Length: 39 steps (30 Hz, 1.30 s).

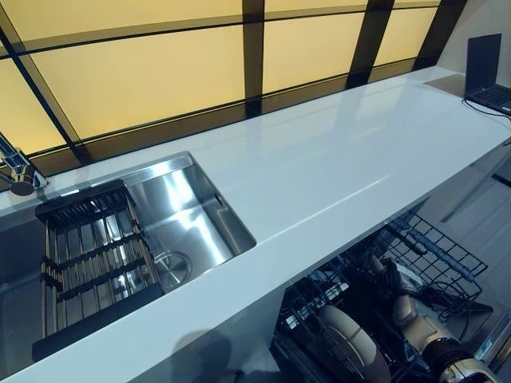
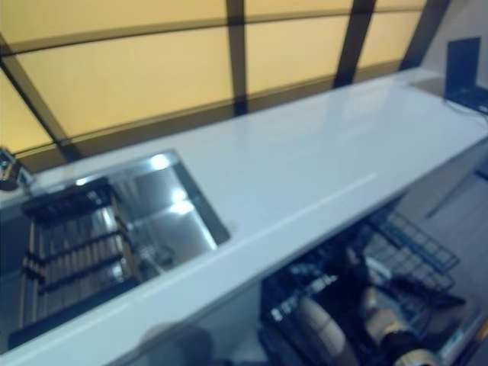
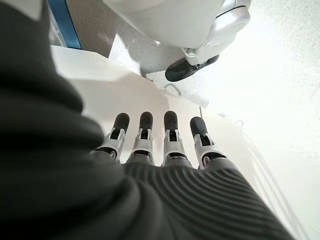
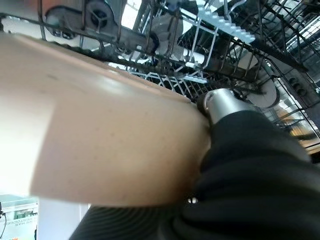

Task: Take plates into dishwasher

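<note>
A beige plate [image 1: 351, 345] stands on edge in the pulled-out lower dishwasher rack [image 1: 447, 257], below the counter's front edge. In the right wrist view the plate [image 4: 110, 145] fills most of the picture, lying against my right hand [image 4: 250, 165]. One of its fingertips [image 4: 220, 104] is hooked over the plate's rim, with the rack's wires just beyond. My right arm reaches into the rack from the lower right. My left hand [image 3: 165, 150] shows only in its own wrist view. Its fingers are straight and hold nothing, hanging over a pale surface.
A long white counter [image 1: 335, 159] runs across the view above the dishwasher. A steel sink [image 1: 192, 211] at the left holds a dark slatted rack [image 1: 88, 259], with a tap [image 1: 20, 171] behind it. A laptop [image 1: 487, 72] stands at the counter's far right end.
</note>
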### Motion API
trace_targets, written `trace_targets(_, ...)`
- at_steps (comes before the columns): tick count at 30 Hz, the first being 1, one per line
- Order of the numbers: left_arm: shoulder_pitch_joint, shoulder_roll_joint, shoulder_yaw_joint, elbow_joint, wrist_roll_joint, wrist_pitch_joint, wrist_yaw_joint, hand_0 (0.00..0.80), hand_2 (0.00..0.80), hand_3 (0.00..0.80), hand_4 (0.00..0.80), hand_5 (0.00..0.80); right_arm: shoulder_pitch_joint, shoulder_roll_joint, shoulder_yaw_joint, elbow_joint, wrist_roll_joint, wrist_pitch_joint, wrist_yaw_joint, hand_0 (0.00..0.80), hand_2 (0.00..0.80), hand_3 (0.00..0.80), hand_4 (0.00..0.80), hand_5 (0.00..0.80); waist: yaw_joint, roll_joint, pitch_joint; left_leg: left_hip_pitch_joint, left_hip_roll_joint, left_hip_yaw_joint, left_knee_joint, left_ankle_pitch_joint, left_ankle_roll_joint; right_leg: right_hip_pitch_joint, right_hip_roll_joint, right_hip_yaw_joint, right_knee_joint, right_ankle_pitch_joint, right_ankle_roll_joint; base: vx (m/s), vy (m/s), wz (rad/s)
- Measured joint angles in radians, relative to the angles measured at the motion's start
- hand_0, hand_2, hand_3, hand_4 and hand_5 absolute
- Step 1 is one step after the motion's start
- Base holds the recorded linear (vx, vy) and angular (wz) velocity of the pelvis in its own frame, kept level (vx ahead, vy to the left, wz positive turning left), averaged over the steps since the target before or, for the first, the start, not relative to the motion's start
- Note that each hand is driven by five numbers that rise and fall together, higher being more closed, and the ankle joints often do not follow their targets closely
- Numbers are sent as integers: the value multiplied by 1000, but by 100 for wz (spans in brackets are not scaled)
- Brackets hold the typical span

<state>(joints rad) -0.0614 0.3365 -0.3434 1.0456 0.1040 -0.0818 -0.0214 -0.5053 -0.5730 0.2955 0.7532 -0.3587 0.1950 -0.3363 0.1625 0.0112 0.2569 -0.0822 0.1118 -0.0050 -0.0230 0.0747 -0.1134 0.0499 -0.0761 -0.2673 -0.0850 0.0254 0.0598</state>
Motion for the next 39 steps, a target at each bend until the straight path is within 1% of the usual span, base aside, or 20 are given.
trace_targets(3,-3,0,0,0,0,0,-2,0,0,0,0,0,-4,7,0,15,0,0,0,800,800,800,800,800,1,0,0,0,0,0,0,0,0,0,0,0,0,0,0,0,0,0)
trace_targets(10,-8,1,-2,0,1,0,-8,0,0,0,0,0,-14,12,1,85,0,-1,0,800,800,800,800,800,21,-1,0,0,-1,-5,0,1,1,3,0,-5,0,0,0,-2,-3,1)
trace_targets(14,-14,11,-14,0,1,-1,-11,0,0,0,0,0,-26,15,19,123,0,-3,-1,800,800,800,800,800,20,-1,0,0,-3,-19,0,4,1,11,-1,-18,0,0,0,-15,-15,10)
trace_targets(15,-20,21,-28,0,1,-1,-12,0,0,0,0,0,-27,17,19,133,0,-3,-1,800,800,800,800,800,21,-1,0,0,-4,-23,0,6,1,12,-1,-20,0,-1,1,-16,-12,7)
trace_targets(24,-31,36,-29,0,1,-2,-20,0,0,0,0,0,-43,17,29,177,0,-14,-19,800,800,800,800,800,19,1,0,-29,-14,-42,2,15,6,-5,-11,-42,1,1,4,-28,-14,7)
trace_targets(26,-37,37,-29,0,1,-3,-21,0,0,0,0,0,-57,16,30,204,0,-15,-22,800,800,800,800,800,21,4,2,-34,-18,-49,3,16,7,-6,-14,-47,1,1,5,-49,-17,9)
trace_targets(32,-47,39,-41,-1,0,-17,-22,0,0,0,0,0,-85,3,30,216,0,-16,-29,800,800,800,800,800,20,26,14,-43,-22,-53,3,18,9,-13,-17,-51,1,3,8,-42,-12,2)
trace_targets(37,-51,39,-50,-2,0,-20,-23,0,0,0,0,0,-108,-14,30,232,0,-23,-44,800,800,800,800,800,21,37,22,-71,-24,-56,11,19,10,-36,-17,-53,2,5,9,-13,-5,1)
trace_targets(39,-59,39,-50,-2,-1,-20,-22,0,0,0,0,0,-120,-26,30,232,0,-25,-45,800,800,800,800,800,20,42,36,-72,-26,-56,12,20,10,-37,-17,-54,2,5,10,0,0,0)
